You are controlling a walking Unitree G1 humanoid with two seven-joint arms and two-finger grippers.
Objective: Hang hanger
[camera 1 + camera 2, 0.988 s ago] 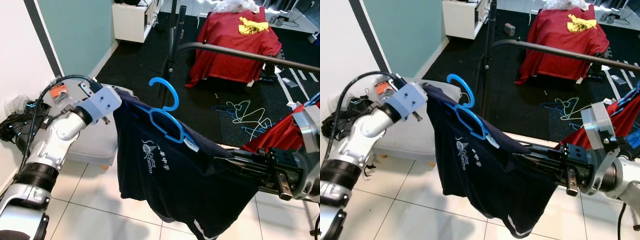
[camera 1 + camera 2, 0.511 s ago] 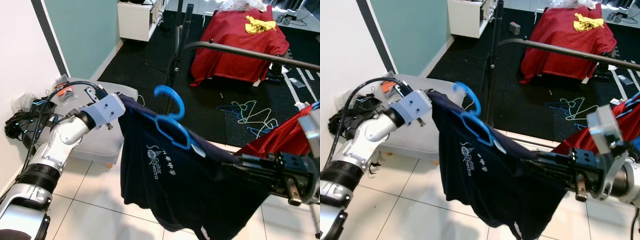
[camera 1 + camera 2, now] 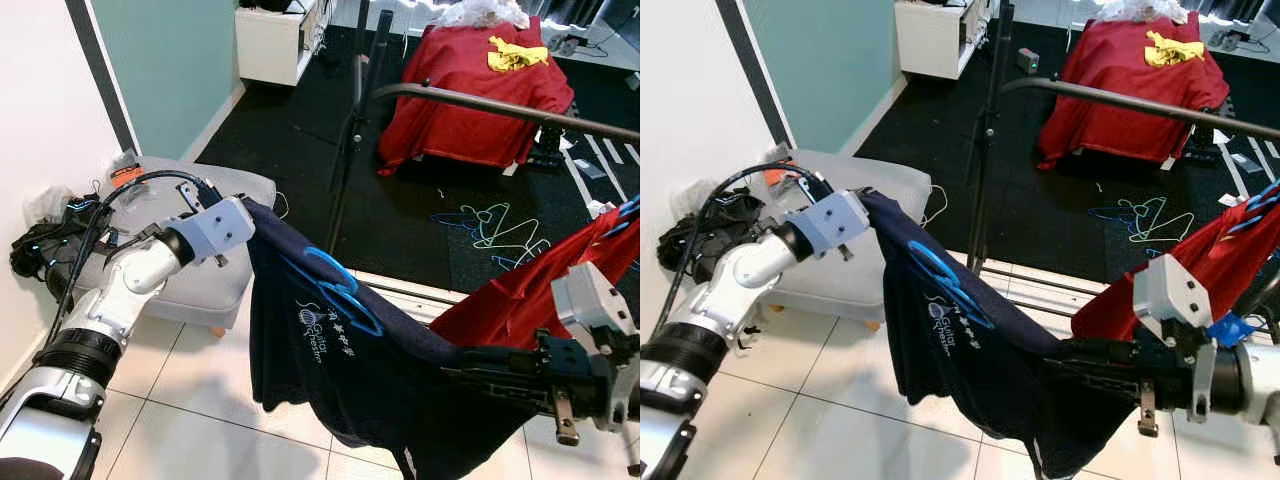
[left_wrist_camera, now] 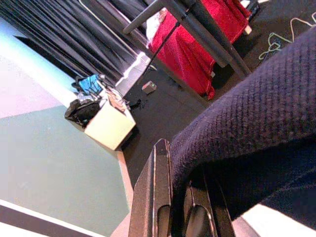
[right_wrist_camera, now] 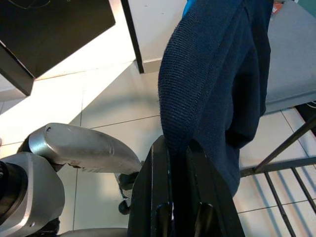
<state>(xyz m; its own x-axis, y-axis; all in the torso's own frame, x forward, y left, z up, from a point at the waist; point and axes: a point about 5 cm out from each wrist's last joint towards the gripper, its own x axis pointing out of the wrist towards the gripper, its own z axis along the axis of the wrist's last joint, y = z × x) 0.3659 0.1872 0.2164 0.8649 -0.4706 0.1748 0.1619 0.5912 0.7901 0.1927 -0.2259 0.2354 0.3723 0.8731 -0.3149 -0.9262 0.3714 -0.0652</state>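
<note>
Scene recorded from the head views, left to right. A tangle of black bags and cables [image 3: 45, 235] lay against the white wall at far left, beside a grey floor cushion [image 3: 215, 285] with an orange-labelled item [image 3: 125, 176] on its far end.

The left gripper [image 4: 180, 195] was raised over the cushion's near edge. In its wrist view the two black fingers [image 4: 155, 197] were pinched together on a fold of the navy T-shirt [image 3: 340, 370], so it was clamped on one shoulder of the garment.

The T-shirt hung stretched between the two arms, sagging toward the white tiled floor [image 3: 200, 420], with white chest lettering facing the camera. The blue plastic hanger [image 3: 335, 290] sat at the collar of the shirt, tilted over, its hook lying low against the fabric, below and in front of the rail. It was not on the rail.

Behind the shirt stood a dark clothes rack: an upright pole [image 3: 360, 90] and a horizontal rail [image 3: 480, 100] running off to the right. Beyond it, on the black carpet, a red cloth [image 3: 460, 70] covered a low piece of furniture with a yellow item [image 3: 515, 55] on top. Loose wire hangers [image 3: 490, 225] lay on the carpet.

The right gripper [image 5: 180, 163] was low at right, fingers closed on the other edge of the navy shirt per its wrist view. A red garment [image 3: 530, 290] hung just behind that arm.
</note>
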